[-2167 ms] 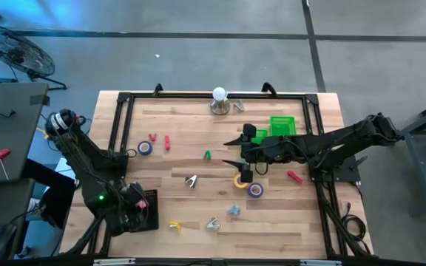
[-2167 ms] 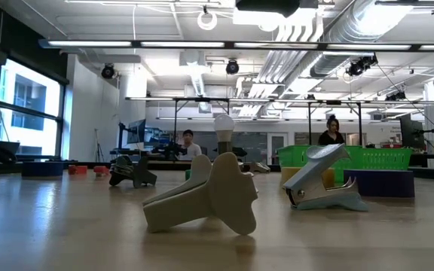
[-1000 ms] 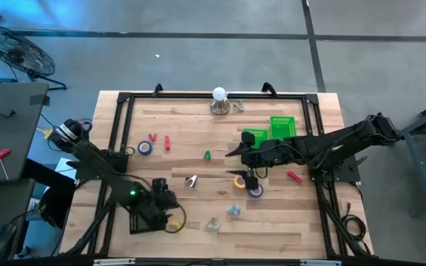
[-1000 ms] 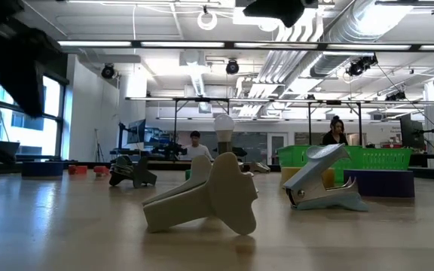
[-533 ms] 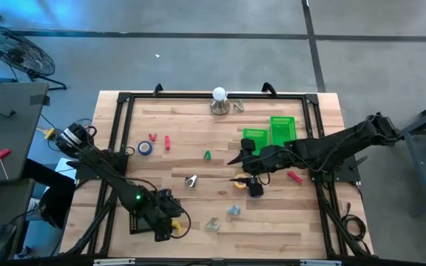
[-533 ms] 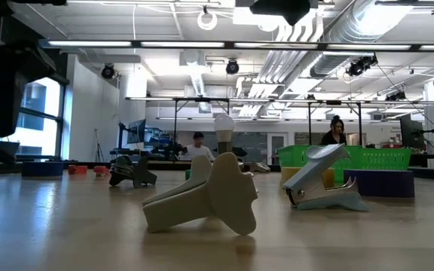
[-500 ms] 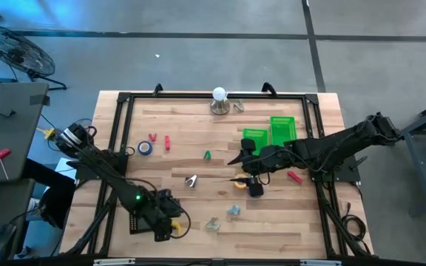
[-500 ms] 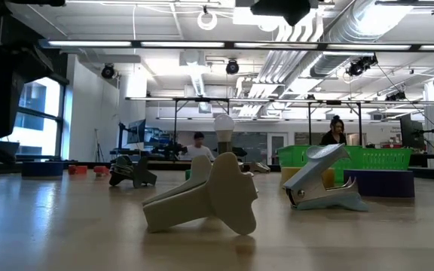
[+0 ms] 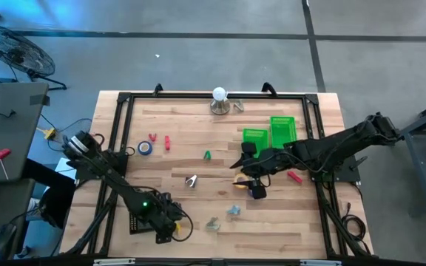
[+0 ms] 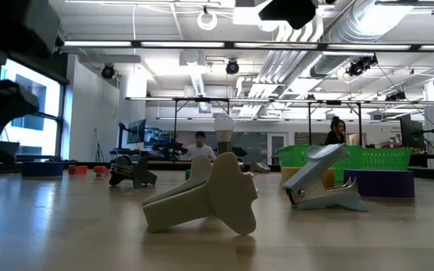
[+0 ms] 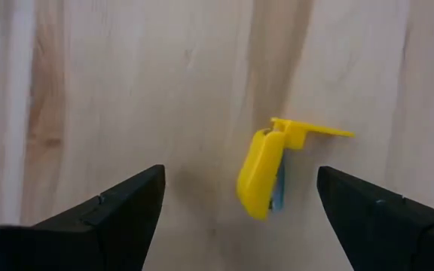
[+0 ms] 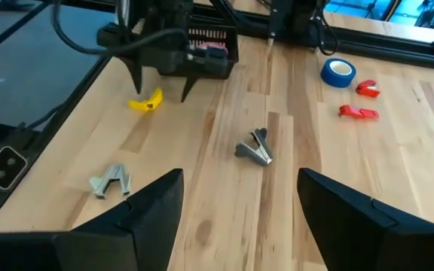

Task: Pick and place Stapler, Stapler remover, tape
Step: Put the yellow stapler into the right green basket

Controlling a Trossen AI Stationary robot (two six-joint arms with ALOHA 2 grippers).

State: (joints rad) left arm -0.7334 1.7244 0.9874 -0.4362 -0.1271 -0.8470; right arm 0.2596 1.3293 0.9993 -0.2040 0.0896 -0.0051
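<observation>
The left gripper (image 11: 236, 199), fingers apart, hovers over the yellow staple remover (image 11: 271, 167); the right gripper (image 12: 239, 203), apparently empty, is spread too.

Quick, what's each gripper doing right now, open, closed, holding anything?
Left gripper: open, empty, over the yellow staple remover.
Right gripper: open, empty, above mid-table.

Table (image 9: 272, 222): pale wood planks, visible grain, smooth satin finish; soft reflections in low view. Black metal frame (image 9: 198, 97) along table edges, matt. Yellow staple remover (image 11: 266, 172): glossy moulded plastic, small metal part inside. Beige staple remover (image 10: 209, 197): matt plastic. Grey staple remover (image 10: 324, 181): shiny metal jaws, plastic grips. 2 green bins (image 9: 271, 133) near right edge: plastic mesh. Blue tape roll (image 12: 338, 72): smooth, slightly glossy. Left gripper fingers (image 11: 119, 207): dark matt plastic.
</observation>
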